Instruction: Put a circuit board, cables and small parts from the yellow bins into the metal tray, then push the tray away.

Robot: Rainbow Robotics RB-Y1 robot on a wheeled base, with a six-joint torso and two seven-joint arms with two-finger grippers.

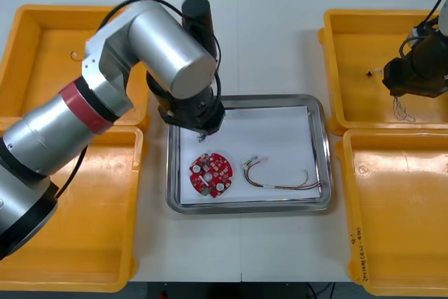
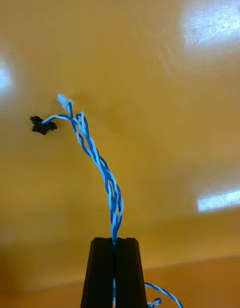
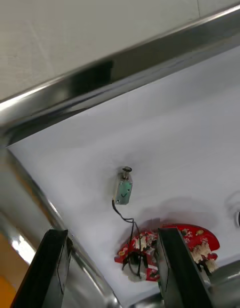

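Observation:
My left gripper (image 1: 203, 131) hovers open over the far-left part of the metal tray (image 1: 318, 113), which is white inside. Between its fingers (image 3: 172, 260), on the white liner, lies a small metal part (image 3: 124, 188) with a thin black wire. Just nearer me than that lies the round red circuit board (image 1: 210, 174) (image 3: 172, 245). A red and yellow cable (image 1: 276, 176) rests in the tray to the board's right. My right gripper (image 1: 400, 92) (image 2: 114, 248) is above the far right yellow bin (image 1: 357, 61), shut on a twisted blue and white cable (image 2: 102, 170) (image 1: 402, 108).
Two yellow bins stand on the left (image 1: 42, 54) (image 1: 70, 229), and a second right bin (image 1: 399, 215) is nearer me. The cable's black connector (image 2: 41, 125) lies on the orange bin floor (image 2: 175, 113). The left arm's big silver link (image 1: 161, 47) covers the tray's far-left corner.

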